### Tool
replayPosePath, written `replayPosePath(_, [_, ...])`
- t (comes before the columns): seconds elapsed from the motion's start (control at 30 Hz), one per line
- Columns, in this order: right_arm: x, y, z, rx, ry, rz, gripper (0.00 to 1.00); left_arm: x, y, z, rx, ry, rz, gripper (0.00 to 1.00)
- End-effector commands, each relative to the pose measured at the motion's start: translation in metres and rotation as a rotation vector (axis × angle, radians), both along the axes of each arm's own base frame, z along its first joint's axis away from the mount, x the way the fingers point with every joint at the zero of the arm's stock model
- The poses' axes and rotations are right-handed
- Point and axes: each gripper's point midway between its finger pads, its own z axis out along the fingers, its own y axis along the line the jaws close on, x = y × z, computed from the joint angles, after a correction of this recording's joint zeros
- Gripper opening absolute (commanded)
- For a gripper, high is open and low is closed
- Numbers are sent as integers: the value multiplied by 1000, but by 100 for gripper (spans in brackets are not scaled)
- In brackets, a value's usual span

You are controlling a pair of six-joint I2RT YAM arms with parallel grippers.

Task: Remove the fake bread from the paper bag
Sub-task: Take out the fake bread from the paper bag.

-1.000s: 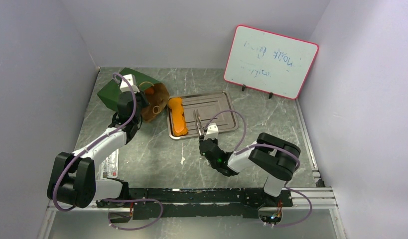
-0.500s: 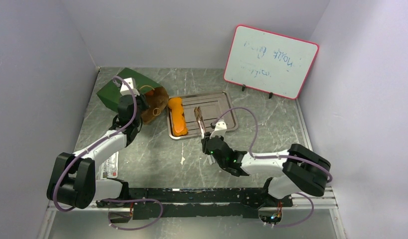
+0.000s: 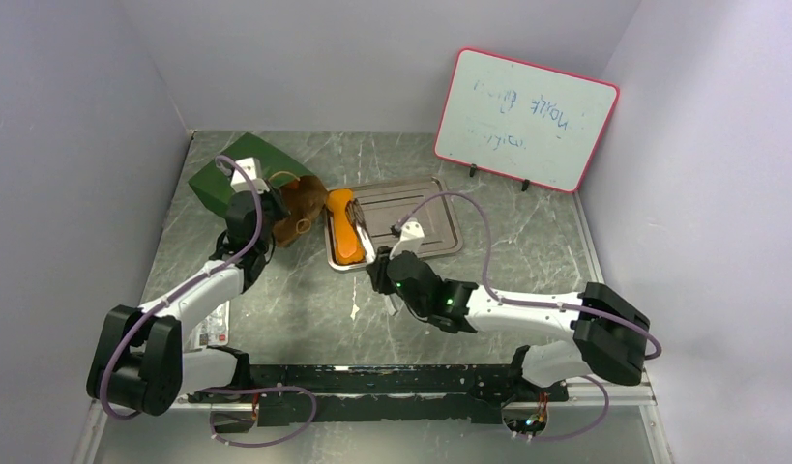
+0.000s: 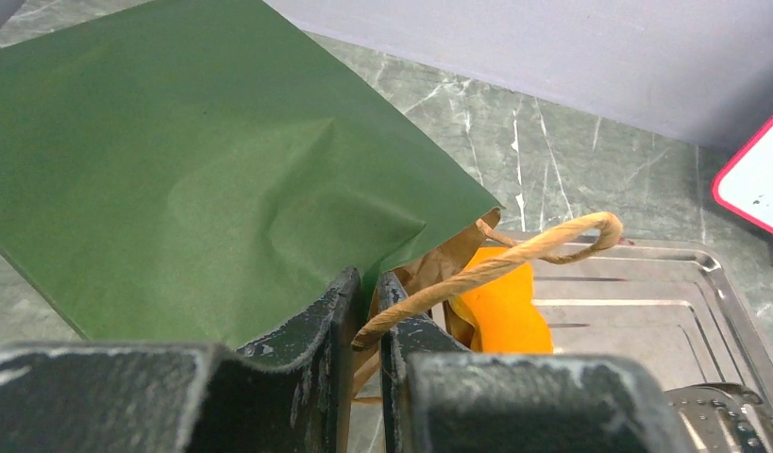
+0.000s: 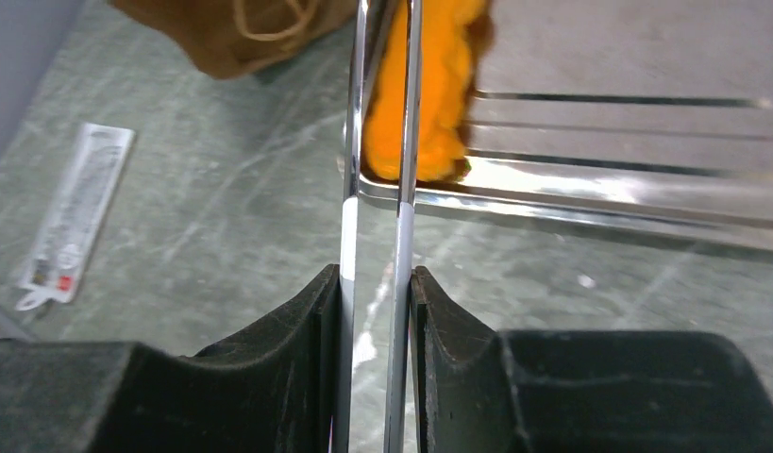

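Right pincer [image 5: 375, 288] tight around tongs [image 5: 350, 217]

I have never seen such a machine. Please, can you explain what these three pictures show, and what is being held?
Two robot arms stand at a table's near edge. One picture looks down from above; the other two come from cameras on the wrists. The jaws of the left arm are shut on the mouth edge of a green paper bag lying on its side. The jaws of the right arm hold metal tongs, pointed toward an orange bread loaf on a silver tray. A whiteboard stands behind.
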Motion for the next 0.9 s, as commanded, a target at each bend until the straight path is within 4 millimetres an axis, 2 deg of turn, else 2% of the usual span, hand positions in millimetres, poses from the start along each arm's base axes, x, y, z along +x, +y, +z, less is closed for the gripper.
replayPosePath(0.0, [-6,34,20,55,29,66,12,-1,0,20,-34,-62,-8,7])
replayPosePath(0.13, [-10,62,26,75,54,117,12,-5,1,19,-33,-56,-8,7])
replayPosePath(0.3, [-13,89,23,90,97,169,12,-8,0,17,-51,-54,-9,7])
replayPosePath(0.43, [-13,107,21,106,126,197,11,-10,-1,16,-76,-53,-8,7])
replayPosePath(0.5, [-12,119,28,124,130,213,11,-11,0,16,-76,-52,-7,7])
replayPosePath(0.87, [-4,164,20,136,186,263,12,-15,1,23,-80,-62,-3,7])
